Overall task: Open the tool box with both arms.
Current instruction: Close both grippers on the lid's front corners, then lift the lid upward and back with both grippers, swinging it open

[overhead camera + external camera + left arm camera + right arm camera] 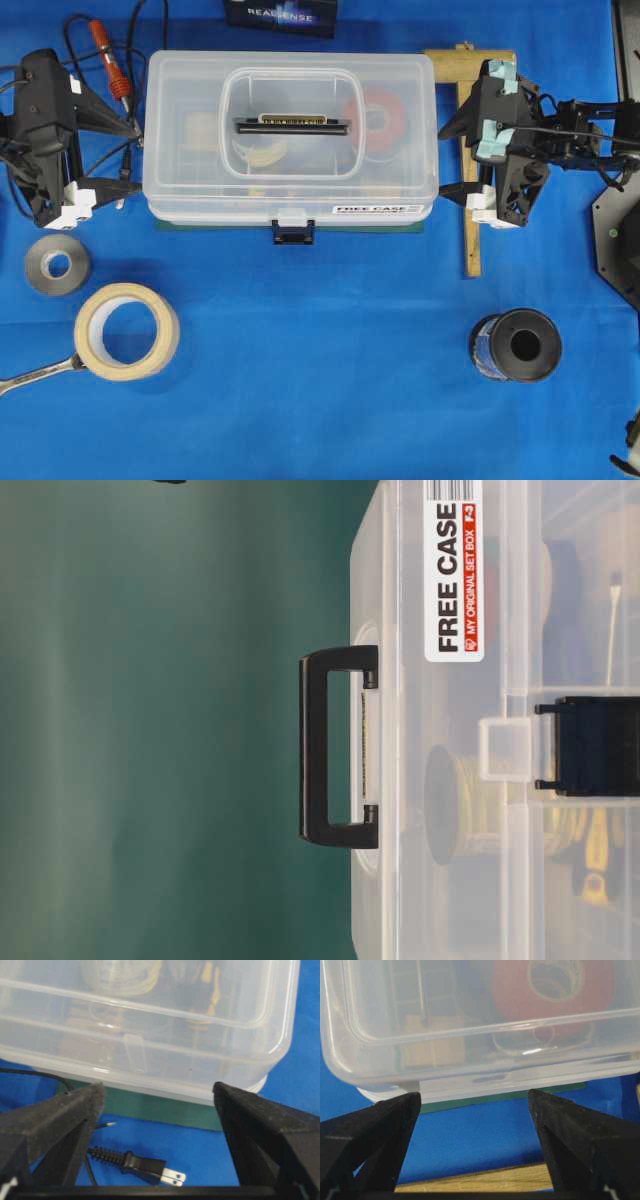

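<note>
At box ends: my left gripper (137,150) and right gripper (442,160) flank the tool box (290,130).
Fingers: both wide, empty, ready to steady it.
Latch (294,231): open.

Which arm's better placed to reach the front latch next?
Neither clearly. The left claw and right claw both stand open at the tool box's ends, with the front latch about midway. Slight lean left: the wooden strip lies under the right arm.
</note>
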